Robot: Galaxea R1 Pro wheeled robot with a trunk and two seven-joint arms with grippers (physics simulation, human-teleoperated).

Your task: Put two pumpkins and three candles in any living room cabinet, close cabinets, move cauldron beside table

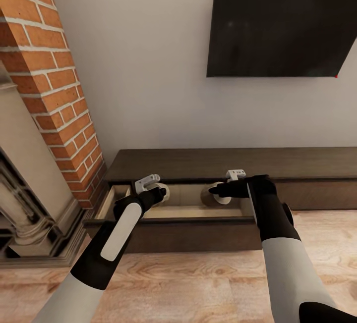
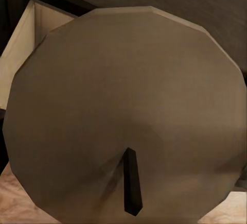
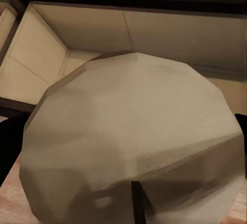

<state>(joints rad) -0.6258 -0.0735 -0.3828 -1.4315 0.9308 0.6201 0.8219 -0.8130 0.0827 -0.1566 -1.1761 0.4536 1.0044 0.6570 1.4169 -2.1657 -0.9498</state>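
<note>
The left gripper is holding a candle over the left part of the open drawer. In the left wrist view the candle's flat round top is facing the camera, with its dark wick poking out — so its short body is pointing away from the camera. The right gripper is gripping another candle over the drawer's right part, top facing its wrist camera too. The drawer is sticking out toward the near side of the long dark cabinet. A black TV is hanging on the pale wall, a brick fireplace is standing at left — the floor is light wood.
</note>
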